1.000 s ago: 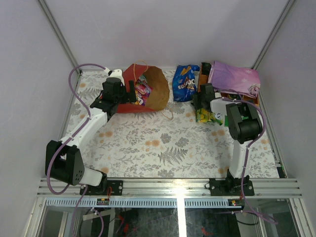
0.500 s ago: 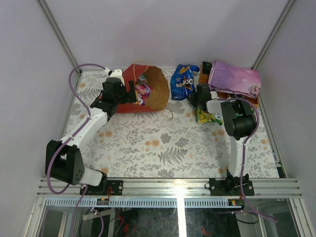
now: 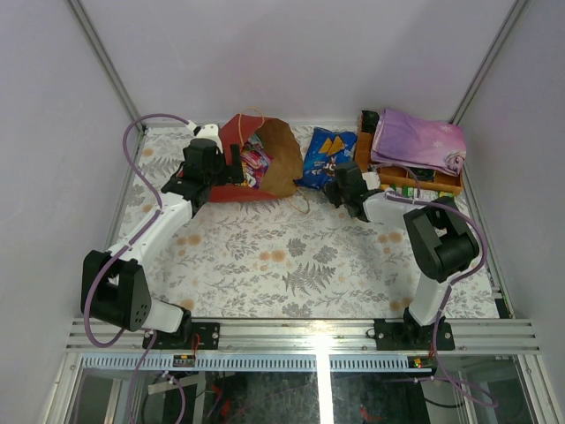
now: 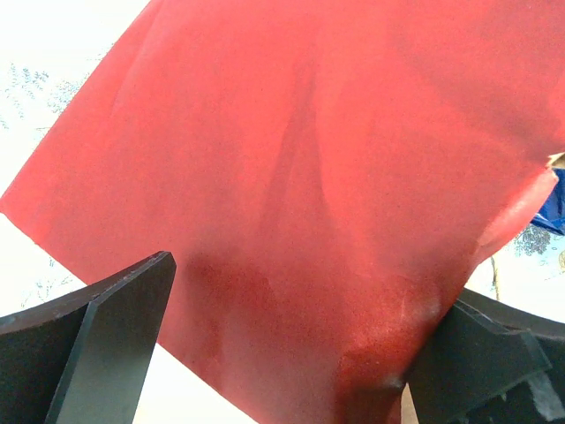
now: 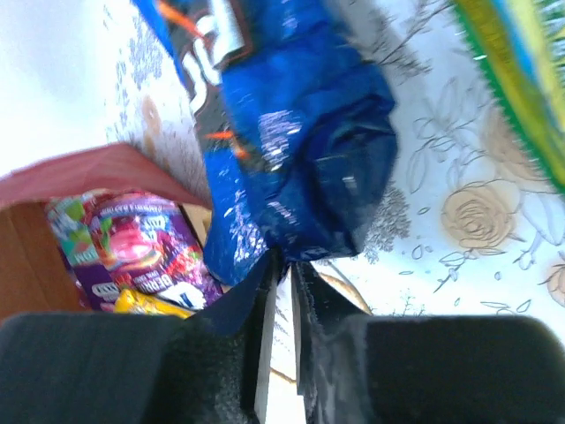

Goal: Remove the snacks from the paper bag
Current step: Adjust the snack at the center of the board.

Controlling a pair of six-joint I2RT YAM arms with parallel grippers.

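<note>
The paper bag lies on its side at the back left, red outside, brown inside, mouth facing right. Purple and pink snacks show in its mouth. In the right wrist view a purple pack and a yellow pack lie inside it. My left gripper stands wide open astride the bag's red wall, its right finger touching the paper. My right gripper is shut on the lower edge of the blue Doritos bag, pinched at the fingertips.
An orange wooden tray with a folded purple cloth sits at the back right. A green and yellow packet lies on the flowered tabletop right of the blue bag. The bag's string handle trails on the table.
My right gripper has shut on the Doritos bag and swung left toward the paper bag's mouth, dragging the blue bag with it. The left arm has not moved.
</note>
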